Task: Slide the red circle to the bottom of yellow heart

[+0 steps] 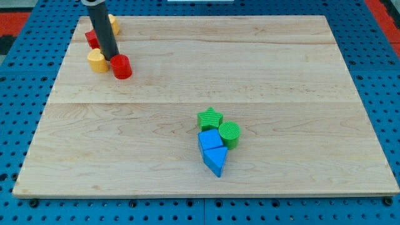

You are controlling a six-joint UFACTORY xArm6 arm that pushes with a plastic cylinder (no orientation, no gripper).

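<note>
The red circle [120,66] lies near the view's top left of the wooden board [206,75]. The yellow heart [97,60] lies just left of it, almost touching. My tip [110,57] stands between them, just above the red circle's left edge and right of the yellow heart. The rod rises from there to the view's top.
Behind the rod lie another red block [92,39] and a yellow block [113,24], both partly hidden. Near the view's bottom middle sit a green star [210,118], a green circle [229,133], a blue cube [210,140] and a blue triangle [215,160], clustered together.
</note>
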